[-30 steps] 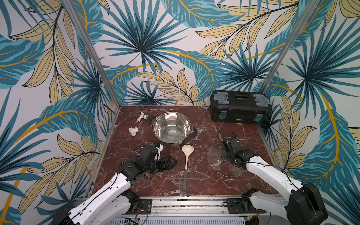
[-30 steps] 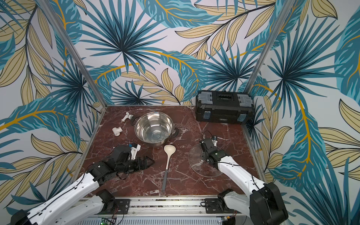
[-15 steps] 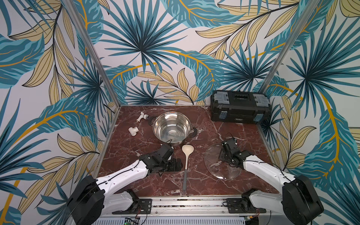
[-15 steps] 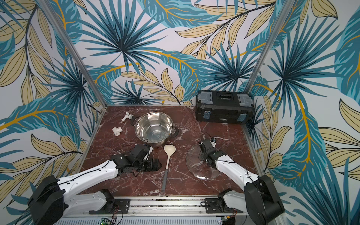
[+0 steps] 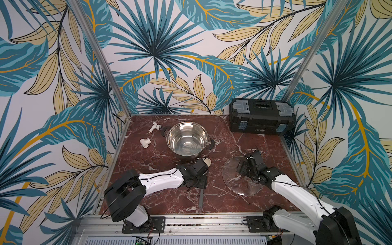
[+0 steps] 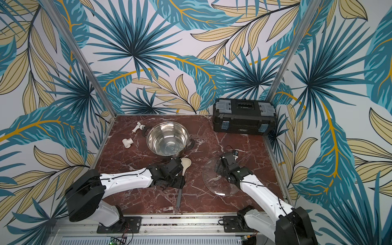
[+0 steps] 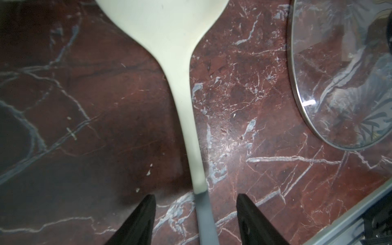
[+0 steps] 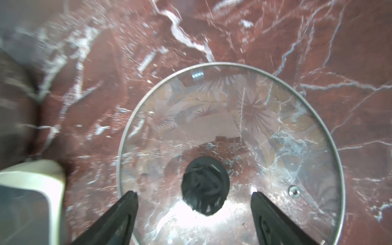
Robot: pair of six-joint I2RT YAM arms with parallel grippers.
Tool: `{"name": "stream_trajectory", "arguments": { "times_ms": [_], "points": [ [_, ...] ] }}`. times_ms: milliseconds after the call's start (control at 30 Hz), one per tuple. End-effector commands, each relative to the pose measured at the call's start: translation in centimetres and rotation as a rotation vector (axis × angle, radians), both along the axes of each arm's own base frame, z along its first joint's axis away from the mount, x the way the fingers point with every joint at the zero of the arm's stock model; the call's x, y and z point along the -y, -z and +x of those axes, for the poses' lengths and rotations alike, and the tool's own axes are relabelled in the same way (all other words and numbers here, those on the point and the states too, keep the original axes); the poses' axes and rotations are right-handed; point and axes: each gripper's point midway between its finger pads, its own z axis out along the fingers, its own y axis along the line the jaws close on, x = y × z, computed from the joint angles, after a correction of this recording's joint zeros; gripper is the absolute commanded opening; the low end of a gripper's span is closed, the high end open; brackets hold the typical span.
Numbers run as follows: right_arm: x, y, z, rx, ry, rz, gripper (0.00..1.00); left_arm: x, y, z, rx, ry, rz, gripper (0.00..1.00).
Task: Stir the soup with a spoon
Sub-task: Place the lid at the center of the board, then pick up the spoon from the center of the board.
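Left wrist view: left gripper [image 7: 195, 196] fingers [image 7: 137, 222], apart, straddle the long cream-white, grey-handled spoon [image 7: 184, 106]; closing comes next; right gripper [image 8: 194, 192] fingers wide.

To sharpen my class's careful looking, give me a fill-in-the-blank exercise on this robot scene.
The left gripper straddles the spoon where its cream neck meets its grey ____.
The right gripper hangs over the glass lid with jaws ____.
The steel pot stands uncovered and looks ____.
Missing words: handle; open; empty.
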Motion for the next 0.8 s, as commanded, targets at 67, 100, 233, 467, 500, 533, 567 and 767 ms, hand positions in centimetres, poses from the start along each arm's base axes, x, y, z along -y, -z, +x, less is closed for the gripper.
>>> {"name": "stream_trajectory", "arguments": {
  "times_ms": [67,100,233,467,500,533,567,767],
  "points": [
    [-0.9,-5.0,-0.8,0.085,-0.043,0.077,0.90,0.2,0.2,1.4,0.043,-0.050,0.112,0.61],
    [-1.0,-6.0,-1.1,0.099,-0.053,0.087,0.90,0.3,0.5,1.4,0.032,-0.054,0.127,0.59],
    [-1.2,-9.8,-1.8,0.175,-0.083,0.130,0.90,0.5,0.8,1.6,0.003,-0.079,0.184,0.54],
    [-1.0,-14.2,-3.1,0.250,-0.119,0.152,0.91,1.2,1.1,1.1,-0.019,-0.106,0.167,0.46],
    [-1.1,-14.6,-3.2,0.254,-0.123,0.161,0.91,1.4,1.3,0.9,-0.024,-0.104,0.169,0.43],
    [-1.2,-14.9,-3.3,0.256,-0.128,0.168,0.90,1.6,1.4,0.7,-0.025,-0.100,0.163,0.41],
    [-1.3,-15.2,-3.5,0.261,-0.134,0.176,0.91,2.0,1.4,0.4,-0.021,-0.092,0.154,0.39],
    [-1.4,-16.6,-3.7,0.290,-0.153,0.188,0.91,3.2,3.0,-1.6,-0.033,-0.062,0.144,0.28]
  ]
}}
